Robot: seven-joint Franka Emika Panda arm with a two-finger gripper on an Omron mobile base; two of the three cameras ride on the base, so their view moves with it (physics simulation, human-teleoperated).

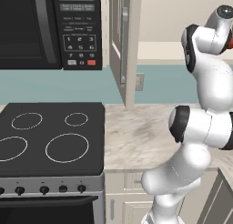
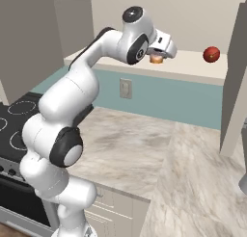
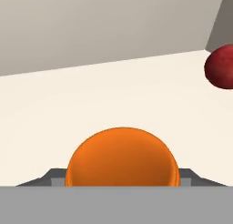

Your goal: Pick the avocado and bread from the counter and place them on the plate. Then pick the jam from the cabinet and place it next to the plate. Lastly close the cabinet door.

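On the open cabinet's (image 2: pixel 193 70) cream shelf stands the jam (image 2: pixel 156 59), a small rounded orange-red jar; in the hand view the jam (image 3: pixel 120 157) sits low in the middle. My gripper (image 2: pixel 157 54) reaches into the cabinet and is shut on it, with a grey fingertip (image 3: pixel 52 175) showing on each side of the jar. The cabinet door (image 1: pixel 126 45) hangs open, seen nearly edge-on. Below lies the marble counter (image 2: pixel 159 144). The avocado, bread and plate are out of view.
A dark red ball (image 2: pixel 211 54) rests on the same shelf to the jar's right, also the red ball (image 3: pixel 220 67). A black cooktop (image 1: pixel 50 136) and a microwave (image 1: pixel 45 27) stand to the left. A wall outlet (image 2: pixel 126 88) is under the shelf.
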